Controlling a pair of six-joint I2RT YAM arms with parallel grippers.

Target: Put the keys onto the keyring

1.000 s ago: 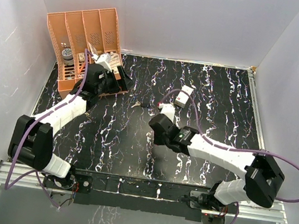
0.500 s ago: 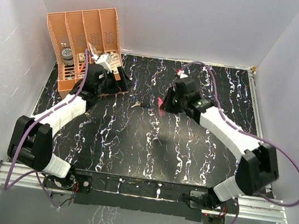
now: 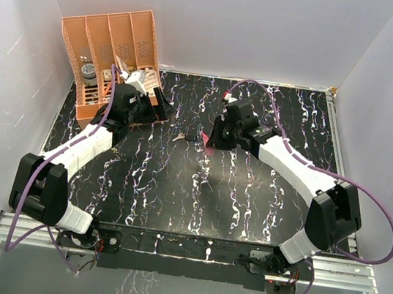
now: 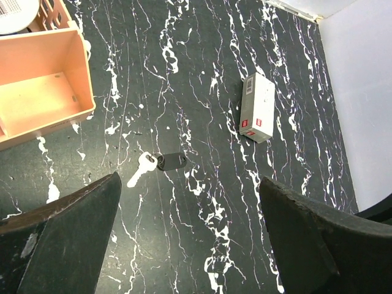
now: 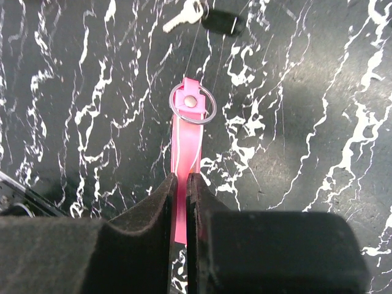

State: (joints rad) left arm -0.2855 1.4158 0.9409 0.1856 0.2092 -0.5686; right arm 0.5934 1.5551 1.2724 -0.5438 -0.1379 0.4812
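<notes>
Right wrist view showed the right gripper (image 5: 182,179) clamped on the keyring (image 5: 187,131) by its strap, ring aimed at the keys (image 5: 182,15) lying on the surface (image 5: 294,122) just ahead, the left gripper (image 4: 190,184) spread wide above them; next, probably, it must grip the key for threading.

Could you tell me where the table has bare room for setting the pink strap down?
The black white-veined tabletop is bare near-centre, between both arms, and in the far-right corner. Crowded: far left, around the orange slotted organiser, the open left gripper and the silvery metal key.
</notes>
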